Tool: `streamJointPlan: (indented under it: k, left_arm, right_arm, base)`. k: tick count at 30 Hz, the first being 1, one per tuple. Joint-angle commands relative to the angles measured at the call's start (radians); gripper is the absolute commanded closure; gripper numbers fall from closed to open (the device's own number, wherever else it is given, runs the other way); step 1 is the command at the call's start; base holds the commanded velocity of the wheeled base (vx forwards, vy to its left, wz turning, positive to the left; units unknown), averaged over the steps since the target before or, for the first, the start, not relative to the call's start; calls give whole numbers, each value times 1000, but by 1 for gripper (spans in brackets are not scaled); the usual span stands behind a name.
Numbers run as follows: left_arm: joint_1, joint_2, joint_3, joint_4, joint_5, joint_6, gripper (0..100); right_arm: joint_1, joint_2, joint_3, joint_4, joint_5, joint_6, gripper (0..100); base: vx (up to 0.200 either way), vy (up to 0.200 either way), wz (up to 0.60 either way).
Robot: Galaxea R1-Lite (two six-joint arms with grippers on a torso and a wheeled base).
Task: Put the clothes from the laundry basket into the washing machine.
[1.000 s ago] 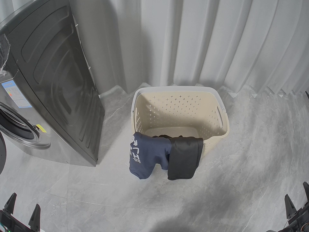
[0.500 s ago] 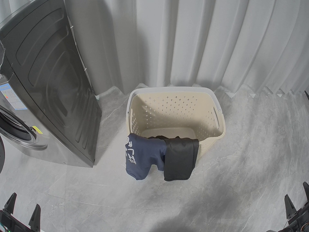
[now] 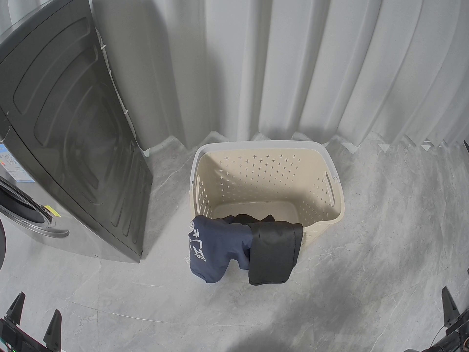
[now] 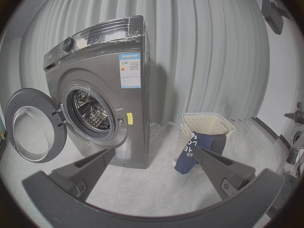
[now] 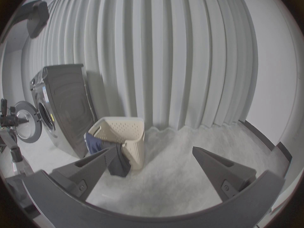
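Washing machine (image 3: 68,123) partly beyond the head view's left edge.

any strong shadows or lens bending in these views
Head view: the washing machine throws a shadow onto the curtain behind it. Left wrist view: fisheye bowing curves the curtain folds. Right wrist view: same bowing; the laundry basket shades the floor beside it.

We are seeing soft, even light, with the washing machine (image 3: 73,123) casting a dim shadow onto the curtain (image 3: 293,50) beside it.
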Motion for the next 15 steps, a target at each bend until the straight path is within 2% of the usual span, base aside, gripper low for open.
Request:
streamJointPlan:
  k: [1, 3, 8, 9, 12, 15]
  left_arm:
    - [0, -15, 15, 0, -1, -1, 0]
    - [0, -15, 15, 0, -1, -1, 0]
    - [0, -15, 15, 0, -6, 4, 0]
    - [0, -15, 15, 0, -6, 4, 0]
    - [0, -15, 15, 0, -7, 9, 0]
    - [0, -15, 16, -1, -7, 9, 0]
  right_arm:
    - [50, 226, -96, -46, 41, 79, 0]
    - [65, 332, -70, -75, 48, 96, 0]
    - [113, 635, -91, -190, 69, 104, 0]
    - [113, 635, -91, -190, 69, 104, 0]
    - [162, 852, -96, -347, 67, 108, 0]
    - [205, 955, -96, -433, 66, 111, 0]
  base:
    - [0, 0, 0]
    - [0, 0, 0]
    - [0, 0, 0]
    - [0, 0, 0]
    - [0, 0, 0]
    - [-200, 0, 0]
